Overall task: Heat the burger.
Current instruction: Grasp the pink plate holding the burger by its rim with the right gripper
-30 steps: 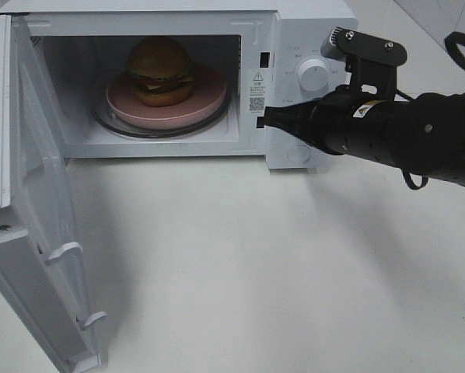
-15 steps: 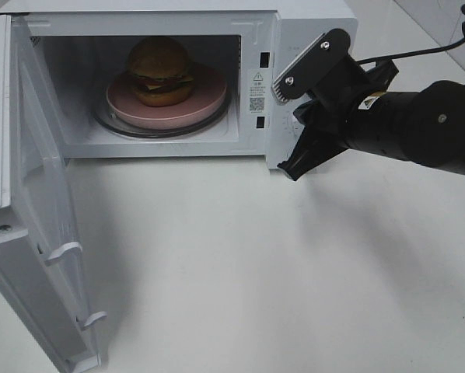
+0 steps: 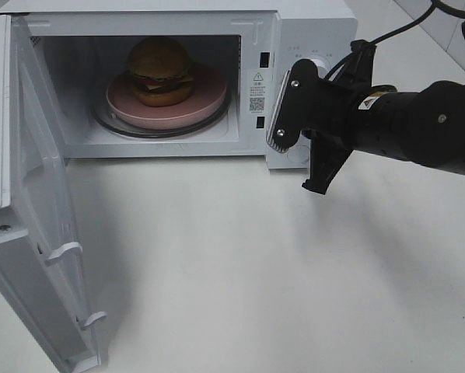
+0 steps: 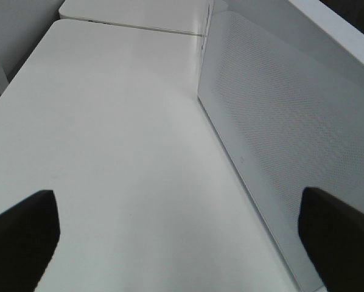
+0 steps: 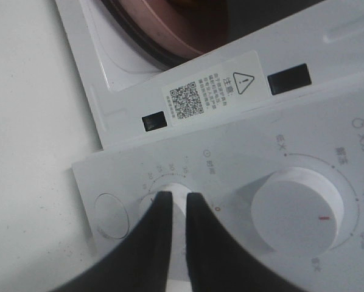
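Holding burger (image 3: 159, 68) on plate (image 3: 211, 105): microwave (image 3: 310, 27)

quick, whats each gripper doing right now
left gripper: open, holding nothing
right gripper: shut on the lower knob

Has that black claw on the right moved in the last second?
Yes. In the high view the right gripper has turned in place in front of the control panel.
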You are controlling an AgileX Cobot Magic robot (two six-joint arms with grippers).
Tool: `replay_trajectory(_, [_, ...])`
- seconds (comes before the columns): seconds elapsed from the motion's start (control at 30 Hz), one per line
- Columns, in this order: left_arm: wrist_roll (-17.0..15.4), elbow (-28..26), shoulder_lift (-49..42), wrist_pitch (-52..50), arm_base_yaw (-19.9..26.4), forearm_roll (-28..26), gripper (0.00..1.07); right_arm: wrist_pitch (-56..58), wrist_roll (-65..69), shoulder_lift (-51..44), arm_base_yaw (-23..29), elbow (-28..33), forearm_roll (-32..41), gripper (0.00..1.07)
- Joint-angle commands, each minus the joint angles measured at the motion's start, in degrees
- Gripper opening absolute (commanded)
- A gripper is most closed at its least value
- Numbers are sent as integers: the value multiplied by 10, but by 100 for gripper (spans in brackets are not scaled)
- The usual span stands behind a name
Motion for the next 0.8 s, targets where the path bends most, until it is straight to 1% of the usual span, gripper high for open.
replay_trajectory(0.03, [-5,2,-4,0,1,-2,100,1,-63,-6,-1,1,-6,18])
replay_trajectory(0.07, [-5,2,-4,0,1,-2,100,1,-73,-6,-1,1,-8,20])
replay_trajectory(0.1, [-5,2,-4,0,1,-2,100,1,-73,-6,-1,1,-8,20])
replay_trajectory(0.17, [-5,2,-4,0,1,-2,100,6,-95,-6,-1,1,-17,32])
replay_trajectory(0.2, [-5,2,-4,0,1,-2,100,6,-95,-6,-1,1,-17,32])
replay_trajectory(0.23, [-5,2,-4,0,1,-2,100,7,-99,-6,-1,1,-17,36])
replay_trajectory(0.27, [-5,2,-4,0,1,-2,100,7,-99,-6,-1,1,-17,36])
replay_trajectory(0.3, [-5,2,-4,0,1,-2,100,11,-103,-6,-1,1,-17,45])
replay_trajectory(0.33, [-5,2,-4,0,1,-2,100,13,-105,-6,-1,1,-17,50])
replay_trajectory(0.37, [-5,2,-4,0,1,-2,100,13,-105,-6,-1,1,-17,50])
replay_trajectory(0.43, [-5,2,-4,0,1,-2,100,13,-105,-7,-1,1,-17,67])
replay_trajectory(0.47, [-5,2,-4,0,1,-2,100,13,-105,-7,-1,1,-17,67])
replay_trajectory(0.5, [-5,2,-4,0,1,-2,100,13,-105,-7,-1,0,-18,71])
replay_trajectory(0.53, [-5,2,-4,0,1,-2,100,13,-105,-7,-1,0,-18,71])
replay_trajectory(0.57, [-5,2,-4,0,1,-2,100,14,-106,-9,-1,-3,-18,78])
replay_trajectory(0.6, [-5,2,-4,0,1,-2,100,14,-106,-9,-1,-3,-18,78])
replay_trajectory(0.63, [-5,2,-4,0,1,-2,100,19,-107,-9,-1,-7,-18,82])
replay_trajectory(0.73, [-5,2,-4,0,1,-2,100,41,-107,-9,-1,-18,-34,80])
replay_trajectory(0.77, [-5,2,-4,0,1,-2,100,70,-105,-9,1,-27,-56,79])
replay_trajectory(0.8, [-5,2,-4,0,1,-2,100,70,-105,-9,1,-27,-56,79])
